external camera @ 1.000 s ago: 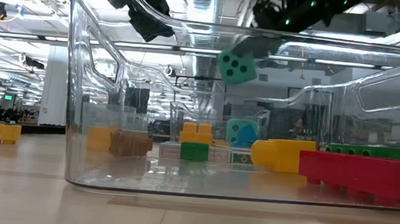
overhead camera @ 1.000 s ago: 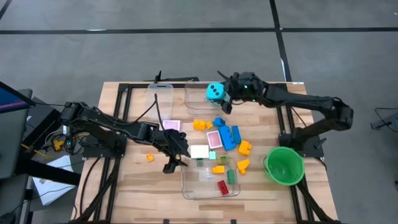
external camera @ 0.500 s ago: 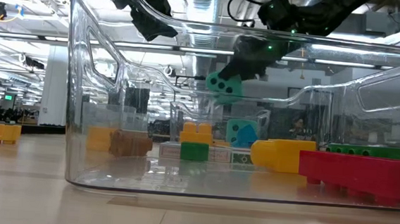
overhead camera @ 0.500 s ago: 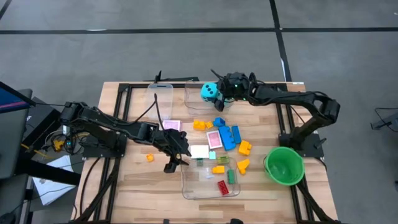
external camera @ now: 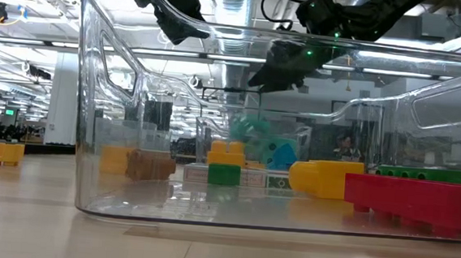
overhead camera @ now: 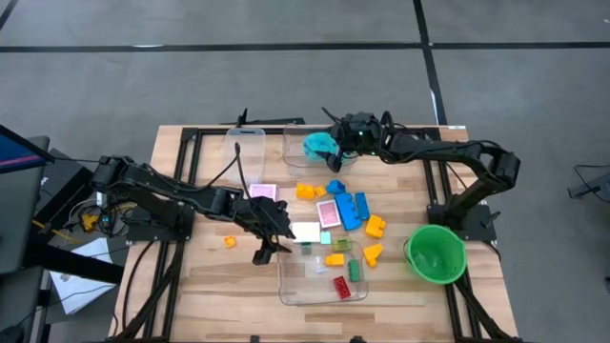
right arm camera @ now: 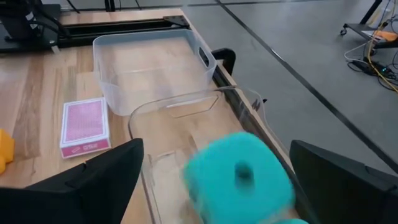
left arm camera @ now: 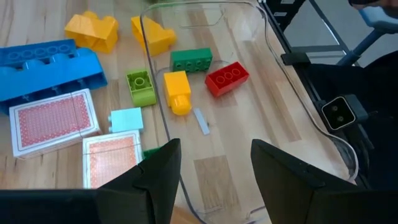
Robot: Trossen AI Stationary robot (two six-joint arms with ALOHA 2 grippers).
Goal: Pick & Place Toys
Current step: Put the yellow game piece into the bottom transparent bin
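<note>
- The worktop (overhead camera: 205, 286) is made of pale wooden planks and is framed by dark metal rails.
- A cyan black-dotted die (overhead camera: 319, 146) with rounded corners is seen blurred in the high view, in or just over a clear plastic tub (overhead camera: 297, 151) at the far edge; whether it touches the tub floor cannot be told. In the right wrist view the die (right arm camera: 239, 174) shows between the two dark fingers, apart from both.
- The right tool (overhead camera: 345, 139) is released, its jaws spread wide, and is held just beside the die over that far tub.
- A second, frosted tub (overhead camera: 246, 149) stands just apart from the far tub on its left side; nothing can be made out in it.
- A near clear tub (overhead camera: 289, 286) with smooth, rounded walls holds a red brick (left arm camera: 227, 79), a green brick (left arm camera: 191, 60) and a yellow brick (left arm camera: 178, 91), all studded plastic.
- Between the tubs, blue bricks (overhead camera: 351, 210), orange bricks (overhead camera: 376, 226) and pink-backed cards (overhead camera: 328, 212) lie loosely scattered on the bare wood; one small orange brick (overhead camera: 230, 242) lies alone, well apart from them.
- The left tool (overhead camera: 268, 232) is released, its jaws parted, and hangs over the rim of the near tub beside the cards.
- A green round bowl (overhead camera: 436, 253) sits near the worktop's right edge.
</note>
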